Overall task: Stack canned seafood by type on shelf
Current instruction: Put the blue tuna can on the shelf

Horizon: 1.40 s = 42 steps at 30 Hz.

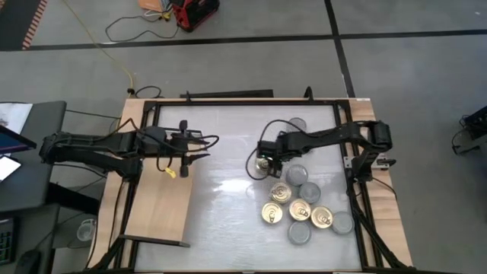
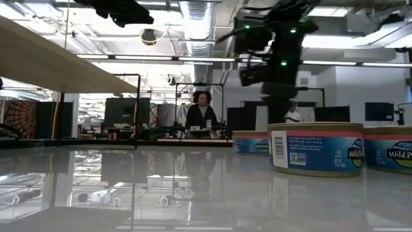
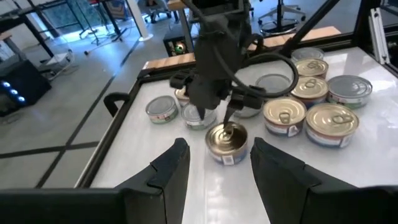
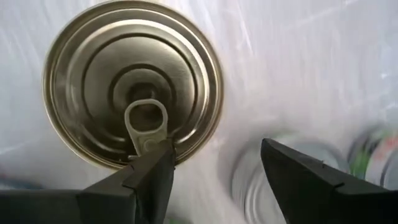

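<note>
Now the right gripper (image 4: 214, 165) hangs over a gold-topped tin (image 4: 132, 82) at the left edge of the tin cluster (image 1: 304, 209) on the desk (image 1: 221, 190), jaws wide and empty, one finger over the pull-tab. A clean pick likely means shifting sideways so the tin sits between the fingers before dropping. That arm reaches in from the desk's right side, wrist pointing down. The left gripper (image 3: 214, 165), jaws narrow and holding nothing, waits above the shelf (image 1: 160, 205).
</note>
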Motion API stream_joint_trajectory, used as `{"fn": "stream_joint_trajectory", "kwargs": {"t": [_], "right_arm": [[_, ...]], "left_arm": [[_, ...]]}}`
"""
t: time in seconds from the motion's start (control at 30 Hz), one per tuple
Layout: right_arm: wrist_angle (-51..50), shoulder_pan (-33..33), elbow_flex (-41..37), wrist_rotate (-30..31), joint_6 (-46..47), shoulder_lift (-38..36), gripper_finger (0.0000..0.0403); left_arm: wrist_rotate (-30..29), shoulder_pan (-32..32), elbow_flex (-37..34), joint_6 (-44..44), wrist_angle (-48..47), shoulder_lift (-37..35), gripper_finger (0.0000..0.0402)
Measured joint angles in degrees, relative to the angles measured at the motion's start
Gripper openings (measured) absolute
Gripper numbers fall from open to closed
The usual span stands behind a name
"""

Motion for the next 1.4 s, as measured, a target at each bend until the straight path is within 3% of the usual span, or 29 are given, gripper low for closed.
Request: {"fn": "stream_joint_trajectory", "kwargs": {"t": [0.3,0.47,0.53,0.73,0.93,1.17,1.4], "right_arm": [[1.3,-1.9,7.8,-0.8,-6.7,1.3,0.0273],[2.4,-6.2,8.0,-13.5,-8.6,1.5,0.0265],[2.5,-7.5,8.0,-14.8,-9.3,2.6,0.0254],[3.1,-9.0,8.0,-16.8,-11.0,3.3,0.0209],[3.7,-9.3,7.7,-17.3,-12.8,3.3,0.0180],[3.2,-9.6,7.1,-17.3,-12.0,3.1,0.0179],[4.3,-10.0,6.1,-17.3,-12.3,3.1,0.0198]], "left_arm": [[-0.7,-1.4,0.0,-1.7,-1.8,-0.1,0.0161],[-0.4,-1.3,0.0,-5.5,-4.0,0.5,0.0161],[0.2,-1.3,0.0,-6.5,-4.3,0.9,0.0161],[6.1,-1.3,0.0,-7.2,-4.7,1.3,0.0161],[6.3,-1.3,0.0,-9.8,-4.6,2.0,0.0161],[5.9,-1.3,0.0,-9.3,-1.7,3.6,0.0161],[3.3,-1.2,0.0,-8.6,2.1,9.8,0.0161]]}}
